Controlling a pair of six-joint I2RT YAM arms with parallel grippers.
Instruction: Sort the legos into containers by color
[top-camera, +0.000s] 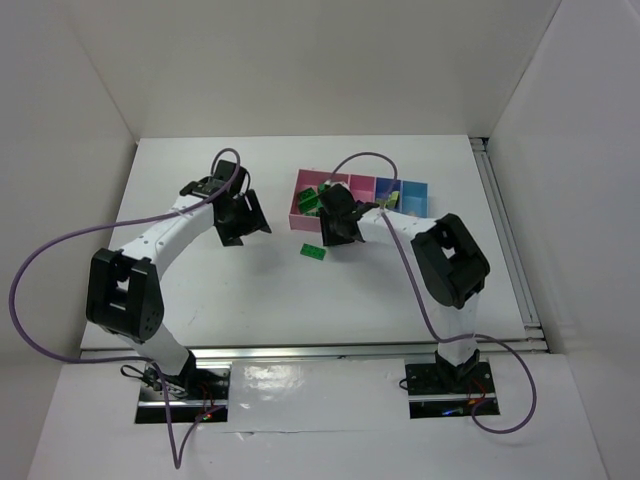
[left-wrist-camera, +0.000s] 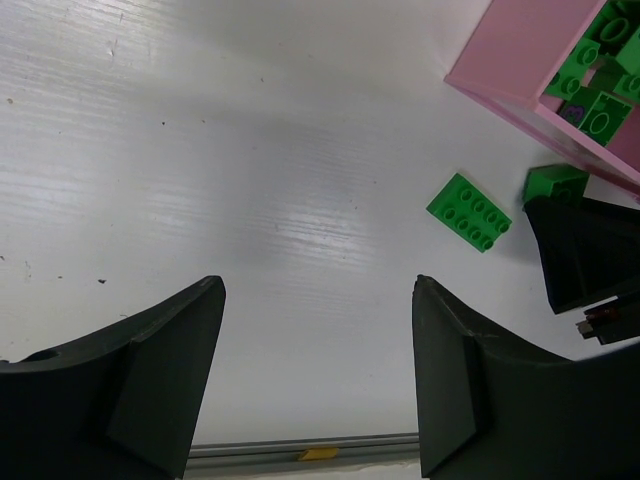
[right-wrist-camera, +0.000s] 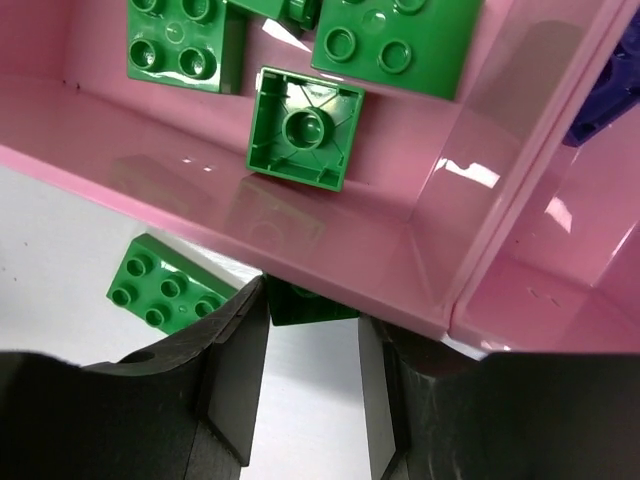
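My right gripper (right-wrist-camera: 312, 318) is shut on a small dark green lego (right-wrist-camera: 300, 300), held just outside the front wall of the large pink bin (right-wrist-camera: 330, 240). Several green legos (right-wrist-camera: 305, 127) lie in that bin. A purple lego (right-wrist-camera: 605, 95) lies in the narrower pink bin. A flat green lego (top-camera: 314, 251) lies on the table left of my right gripper (top-camera: 335, 235); it also shows in the left wrist view (left-wrist-camera: 468, 211). My left gripper (left-wrist-camera: 318, 290) is open and empty over bare table, left of the bins (top-camera: 240, 225).
The bins stand in a joined row at the back right: large pink (top-camera: 297, 200), narrower pink (top-camera: 362, 185), blue (top-camera: 388, 186), light blue (top-camera: 414, 195). White walls enclose the table. A metal rail runs along the near edge (left-wrist-camera: 300, 450).
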